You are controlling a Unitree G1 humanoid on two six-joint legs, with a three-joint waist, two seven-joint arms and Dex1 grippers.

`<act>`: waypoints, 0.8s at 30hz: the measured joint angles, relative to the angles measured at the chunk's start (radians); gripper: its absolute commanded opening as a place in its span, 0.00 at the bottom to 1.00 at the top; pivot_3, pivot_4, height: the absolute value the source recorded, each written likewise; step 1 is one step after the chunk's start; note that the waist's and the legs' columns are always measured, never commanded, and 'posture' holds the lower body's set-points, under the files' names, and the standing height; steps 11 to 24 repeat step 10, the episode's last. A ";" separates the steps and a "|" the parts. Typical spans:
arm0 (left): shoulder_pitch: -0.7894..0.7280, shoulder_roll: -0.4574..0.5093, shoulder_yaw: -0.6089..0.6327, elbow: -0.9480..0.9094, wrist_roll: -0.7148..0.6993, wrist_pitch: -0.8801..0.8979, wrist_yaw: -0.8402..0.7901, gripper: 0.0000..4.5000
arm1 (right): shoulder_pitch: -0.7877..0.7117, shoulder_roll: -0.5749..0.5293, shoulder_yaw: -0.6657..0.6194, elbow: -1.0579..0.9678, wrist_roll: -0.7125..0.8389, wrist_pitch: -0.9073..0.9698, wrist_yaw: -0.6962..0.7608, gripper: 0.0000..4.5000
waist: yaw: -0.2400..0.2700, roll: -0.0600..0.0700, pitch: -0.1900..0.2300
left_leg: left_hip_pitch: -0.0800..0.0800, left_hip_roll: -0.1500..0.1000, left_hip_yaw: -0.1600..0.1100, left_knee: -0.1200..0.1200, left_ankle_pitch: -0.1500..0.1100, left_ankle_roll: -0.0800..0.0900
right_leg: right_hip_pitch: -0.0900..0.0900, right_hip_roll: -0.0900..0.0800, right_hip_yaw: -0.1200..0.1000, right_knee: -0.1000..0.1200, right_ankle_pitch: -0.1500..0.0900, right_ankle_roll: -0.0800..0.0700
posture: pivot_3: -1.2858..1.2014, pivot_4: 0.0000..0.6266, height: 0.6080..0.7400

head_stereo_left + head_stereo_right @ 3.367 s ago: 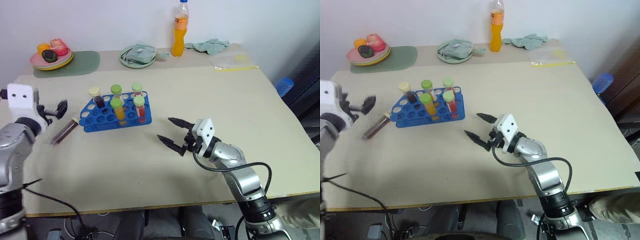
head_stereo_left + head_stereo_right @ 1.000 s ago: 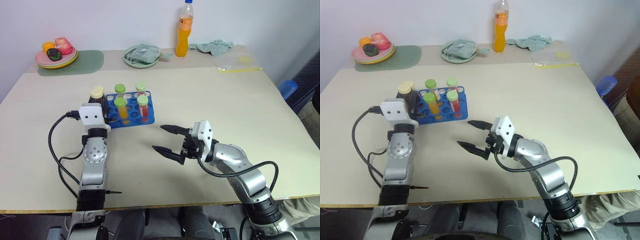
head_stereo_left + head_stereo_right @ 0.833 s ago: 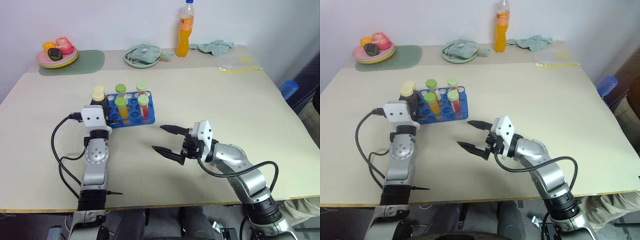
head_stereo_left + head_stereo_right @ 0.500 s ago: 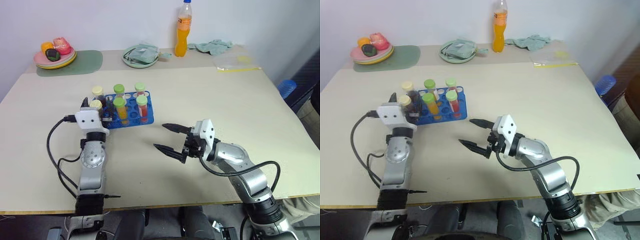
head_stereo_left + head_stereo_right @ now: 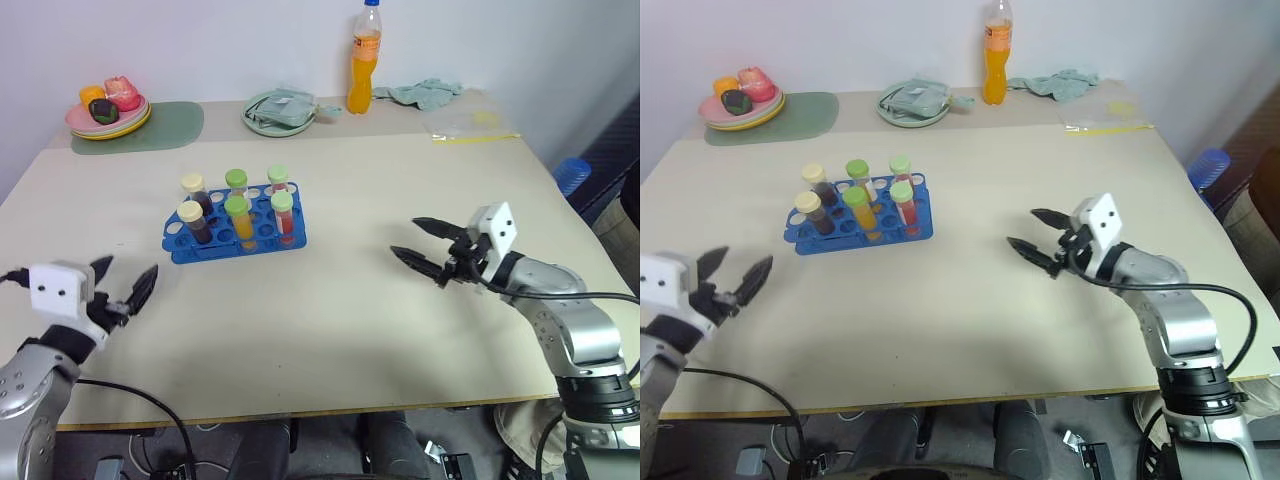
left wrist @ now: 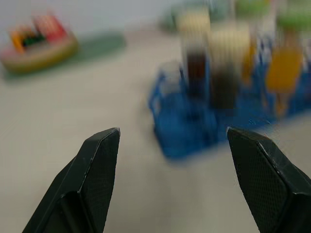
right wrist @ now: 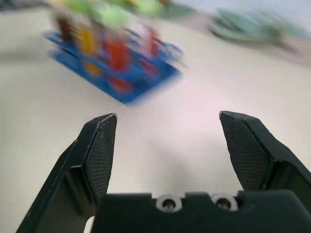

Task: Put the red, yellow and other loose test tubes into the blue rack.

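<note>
Left eye view: the table [image 5: 330,330] carries no loose tube now; the blue rack [image 5: 232,228] lies well ahead of the left fingers [image 5: 125,288], which have let go, spread apart and backed off. Six test tubes [image 5: 190,220] stand racked; right fingers [image 5: 420,246] gape empty, so the job looks finished.

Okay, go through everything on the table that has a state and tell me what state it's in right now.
blue rack: upright, six tubes standing in it
test tubes: all capped, upright in the rack
left gripper: open, empty
right gripper: open, empty
orange bottle: upright, capped, partly full
</note>
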 measured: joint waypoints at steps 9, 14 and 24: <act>0.024 -0.005 0.053 -0.003 0.001 0.013 -0.047 0.79 | 0.003 -0.054 -0.023 0.083 -0.036 -0.049 0.053 0.83 | -0.002 0.001 0.000 | 0.000 0.001 0.000 0.000 -0.001 0.001 | 0.000 -0.001 0.000 -0.001 0.000 0.000 | 0.52 0.24 1.00; 0.025 -0.010 0.053 -0.003 0.004 0.014 -0.044 0.79 | 0.003 -0.054 -0.019 0.083 -0.039 -0.049 0.055 0.83 | -0.002 0.001 0.000 | 0.000 0.001 0.000 0.000 -0.001 0.001 | 0.000 -0.001 0.000 -0.001 0.000 0.000 | 0.52 0.24 1.00; 0.025 -0.010 0.053 -0.003 0.004 0.014 -0.044 0.79 | 0.003 -0.054 -0.019 0.083 -0.039 -0.049 0.055 0.83 | -0.002 0.001 0.000 | 0.000 0.001 0.000 0.000 -0.001 0.001 | 0.000 -0.001 0.000 -0.001 0.000 0.000 | 0.52 0.24 1.00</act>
